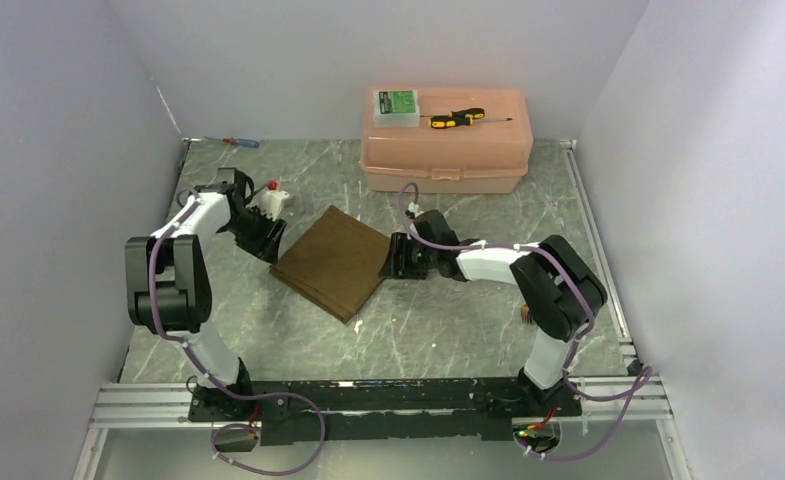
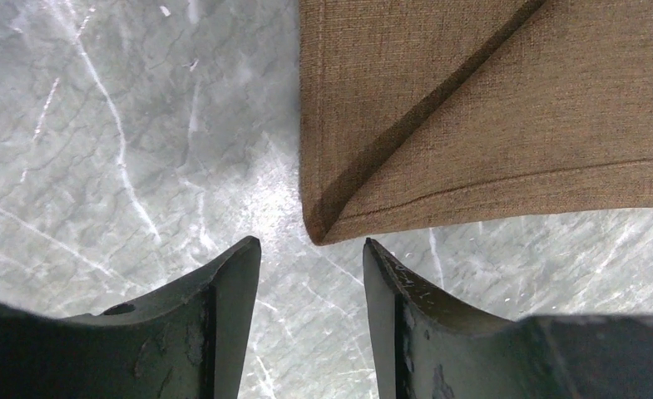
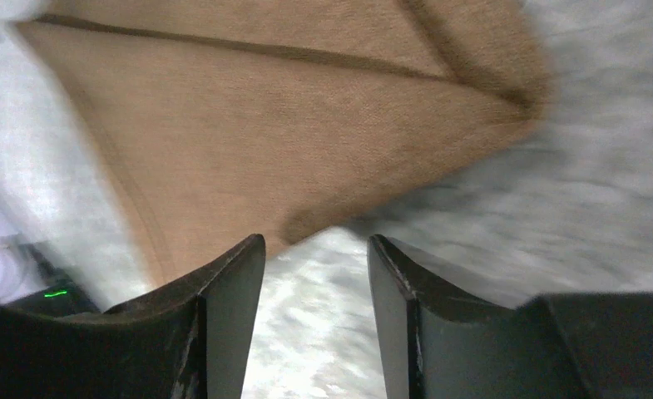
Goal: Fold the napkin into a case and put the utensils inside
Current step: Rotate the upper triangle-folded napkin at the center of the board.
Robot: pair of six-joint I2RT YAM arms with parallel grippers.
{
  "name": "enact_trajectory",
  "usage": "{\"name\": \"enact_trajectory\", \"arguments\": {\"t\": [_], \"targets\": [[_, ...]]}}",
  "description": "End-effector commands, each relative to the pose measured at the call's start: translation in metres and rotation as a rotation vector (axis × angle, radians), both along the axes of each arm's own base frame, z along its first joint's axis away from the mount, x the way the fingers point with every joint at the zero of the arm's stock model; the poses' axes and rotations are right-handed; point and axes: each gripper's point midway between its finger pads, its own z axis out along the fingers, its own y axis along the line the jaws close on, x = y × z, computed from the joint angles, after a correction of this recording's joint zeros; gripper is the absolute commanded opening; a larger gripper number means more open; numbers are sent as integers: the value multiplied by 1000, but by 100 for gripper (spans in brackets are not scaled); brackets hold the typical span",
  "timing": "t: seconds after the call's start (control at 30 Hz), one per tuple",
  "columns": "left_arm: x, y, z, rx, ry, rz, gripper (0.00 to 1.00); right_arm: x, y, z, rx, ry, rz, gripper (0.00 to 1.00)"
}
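The folded napkin (image 1: 332,262) was laid flat mid-table, diamond-wise between the arms. The left gripper (image 2: 312,249) was held spread and empty, just short of the near-left corner. The right gripper (image 3: 316,245) was likewise spread and empty at the opposite corner, and neither was judged nearer.

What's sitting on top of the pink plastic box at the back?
A small green-labelled container and two yellow-and-black screwdrivers lie on the pink plastic box; its lid is shut, contents hidden.
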Motion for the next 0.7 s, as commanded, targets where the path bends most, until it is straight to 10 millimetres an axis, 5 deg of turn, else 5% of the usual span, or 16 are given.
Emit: {"name": "enact_trajectory", "arguments": {"t": [0.0,0.33,0.67], "targets": [[0,-10,-9,-57,25,-3,53,-11,-2,-25,25,116,-31,56],[-12,-7,-39,-41,69,-10,38,16,-15,-24,-15,101,-64,60],[-27,-14,-50,-78,139,35,36,66,-17,-24,-71,93,-79,63]]}}
